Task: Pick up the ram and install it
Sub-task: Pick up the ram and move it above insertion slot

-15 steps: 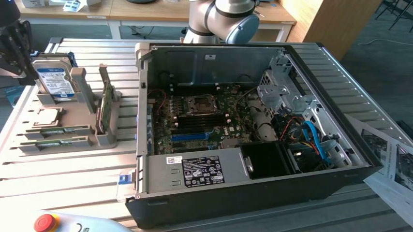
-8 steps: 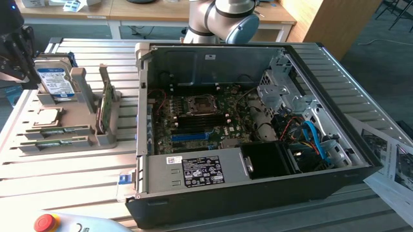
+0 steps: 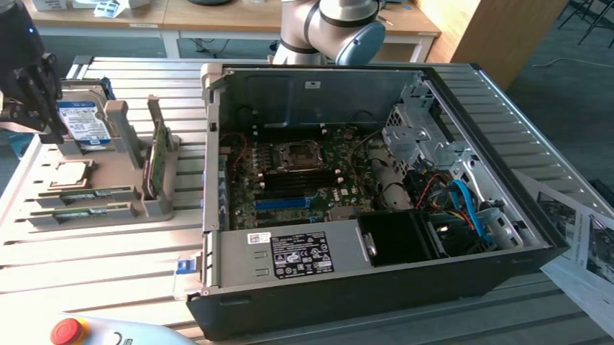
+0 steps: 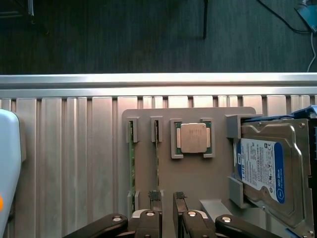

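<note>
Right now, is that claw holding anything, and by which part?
Nothing is held. The gripper is open over the holder, with bare holder between its fingers; the ram sticks lie in their slots.

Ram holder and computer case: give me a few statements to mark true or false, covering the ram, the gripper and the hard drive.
1. Two ram sticks sit in slots of the grey holder. True.
2. The gripper grips a ram stick. False: it is open above the holder, with nothing between its fingers.
3. The hard drive lies inside the computer case. False: it rests on the holder, beside the processor chip.
4. The case is open, with its motherboard showing. True.
</note>
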You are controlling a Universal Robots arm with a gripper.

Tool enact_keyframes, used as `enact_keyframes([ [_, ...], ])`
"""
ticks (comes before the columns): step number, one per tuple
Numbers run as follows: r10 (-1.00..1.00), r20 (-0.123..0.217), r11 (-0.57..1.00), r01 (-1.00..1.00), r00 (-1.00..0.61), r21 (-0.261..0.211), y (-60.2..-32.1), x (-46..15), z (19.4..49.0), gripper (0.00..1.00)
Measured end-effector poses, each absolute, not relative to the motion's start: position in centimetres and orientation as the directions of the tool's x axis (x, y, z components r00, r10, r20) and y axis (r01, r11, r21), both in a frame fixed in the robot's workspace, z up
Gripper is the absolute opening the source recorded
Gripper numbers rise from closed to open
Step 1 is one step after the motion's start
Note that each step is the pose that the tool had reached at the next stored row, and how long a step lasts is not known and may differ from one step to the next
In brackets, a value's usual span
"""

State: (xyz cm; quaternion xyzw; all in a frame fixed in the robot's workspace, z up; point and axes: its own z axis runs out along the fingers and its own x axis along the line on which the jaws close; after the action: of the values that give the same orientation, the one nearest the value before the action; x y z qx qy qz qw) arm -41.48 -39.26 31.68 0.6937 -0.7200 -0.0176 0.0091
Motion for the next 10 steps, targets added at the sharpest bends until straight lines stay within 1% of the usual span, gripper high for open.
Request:
enact_keyframes([
  [10, -0.999, -0.011, 0.037, -0.999, -0.037, 0.038, -39.3, -41.5, 30.3, 0.24],
])
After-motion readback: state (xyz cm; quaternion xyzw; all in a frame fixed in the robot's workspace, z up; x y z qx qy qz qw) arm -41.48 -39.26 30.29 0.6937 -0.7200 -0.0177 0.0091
